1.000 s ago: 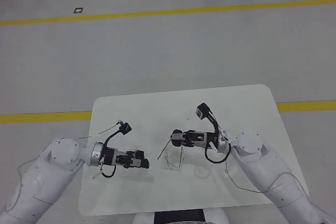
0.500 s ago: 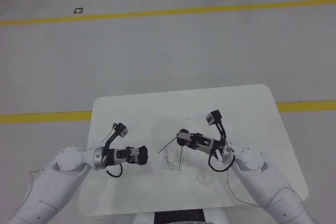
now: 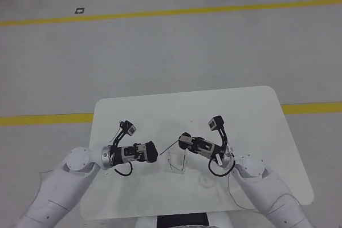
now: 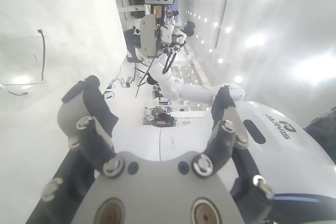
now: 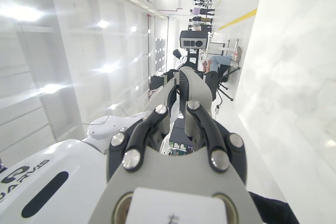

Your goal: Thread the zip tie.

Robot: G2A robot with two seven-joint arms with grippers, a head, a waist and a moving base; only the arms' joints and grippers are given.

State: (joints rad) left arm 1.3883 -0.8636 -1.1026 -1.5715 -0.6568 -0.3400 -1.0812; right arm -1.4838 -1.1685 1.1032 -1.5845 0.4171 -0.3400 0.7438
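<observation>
Zip tie (image 3: 170, 149) pinched in closed right gripper (image 3: 184, 141), free end twd left gripper (image 3: 153, 153), spread wide w/ nothing held.

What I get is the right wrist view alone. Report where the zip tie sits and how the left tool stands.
Observer: The zip tie sticks out from the right tool, its free end pointing at the left tool.
Operator: Give me the left tool's fingers.
Observer: Wide apart, nothing between them.
Operator: Check the table under the arms.
Observer: A second, loose zip tie lies flat on the table.
</observation>
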